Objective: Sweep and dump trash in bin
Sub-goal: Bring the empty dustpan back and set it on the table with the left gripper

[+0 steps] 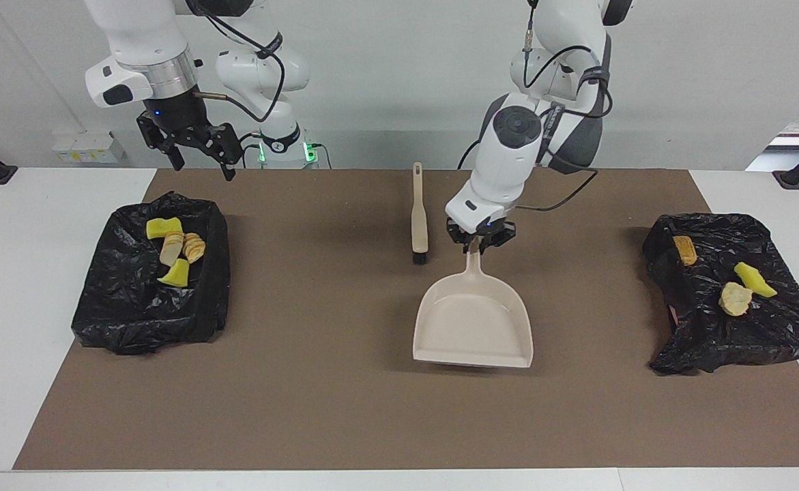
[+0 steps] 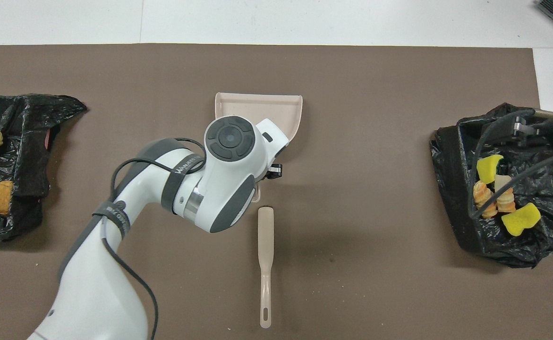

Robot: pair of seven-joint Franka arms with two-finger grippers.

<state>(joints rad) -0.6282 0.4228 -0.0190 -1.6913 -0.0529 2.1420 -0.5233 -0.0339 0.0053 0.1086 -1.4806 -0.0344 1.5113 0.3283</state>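
Note:
My left gripper (image 1: 475, 244) is shut on the handle of an empty beige dustpan (image 1: 473, 320), which hangs low over the middle of the brown mat with its mouth away from the robots. In the overhead view my left arm covers part of the dustpan (image 2: 257, 105). A beige brush (image 1: 418, 215) lies on the mat just beside the dustpan's handle. Trash lies in two black-bagged bins. Several lumps (image 1: 175, 251) are in the bin (image 1: 140, 327) at the right arm's end, three lumps (image 1: 735, 299) in the bin (image 1: 713, 341) at the left arm's end. My right gripper (image 1: 202, 164) hangs open and holds nothing, above its bin's edge.
The brush (image 2: 266, 250) lies lengthwise, its bristle end away from the robots. The bins (image 2: 451, 198) (image 2: 26, 141) stand at opposite ends of the mat (image 2: 375, 283). White table surface borders the mat on all sides but the robots'.

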